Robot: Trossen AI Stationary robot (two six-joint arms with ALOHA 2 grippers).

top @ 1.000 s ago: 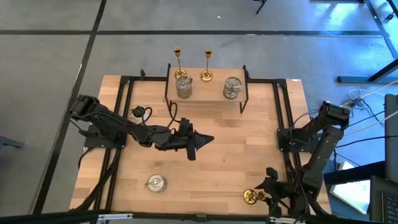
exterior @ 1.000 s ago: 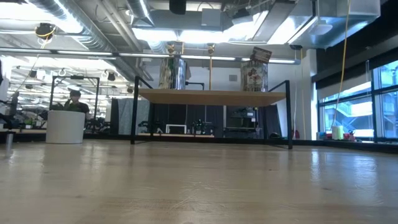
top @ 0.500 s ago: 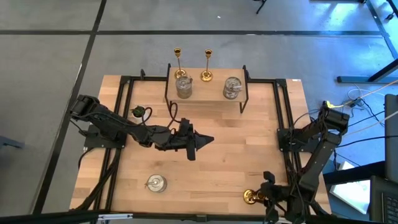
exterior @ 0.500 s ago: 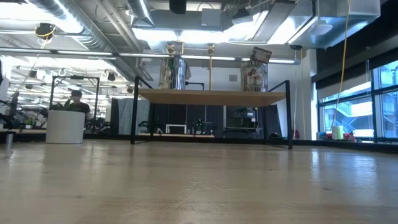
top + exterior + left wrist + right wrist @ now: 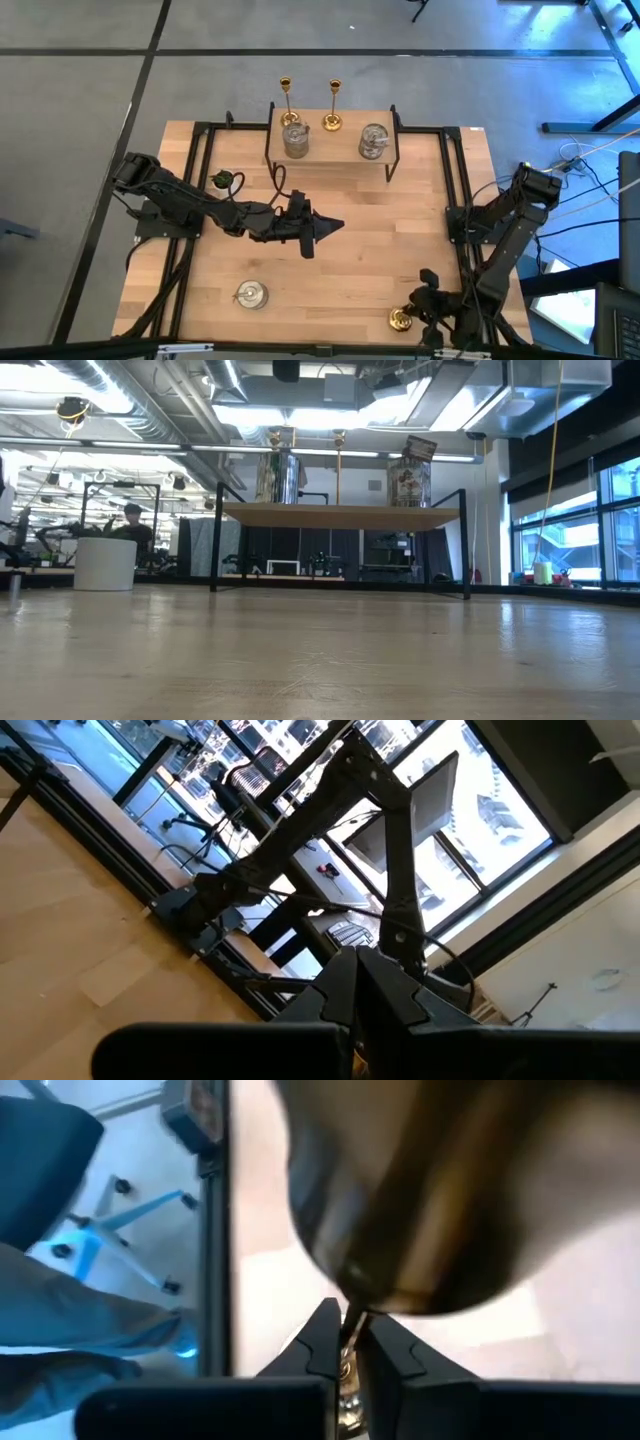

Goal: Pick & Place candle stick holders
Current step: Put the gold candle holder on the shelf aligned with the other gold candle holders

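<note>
Wooden shelf [image 5: 330,152] behind left pincer [image 5: 334,224]

You are looking at a worktop [image 5: 350,250] of pale wood planks, showing a smooth, slightly shiny finish. The brass holder [image 5: 401,320] near the right claw [image 5: 420,318] is gleaming like polished gold metal, as are the two slim holders [image 5: 286,100] on the wooden shelf [image 5: 330,150]. The squat holders [image 5: 250,294] are glinting like silvered glass. The arms are appearing matt black.
</note>
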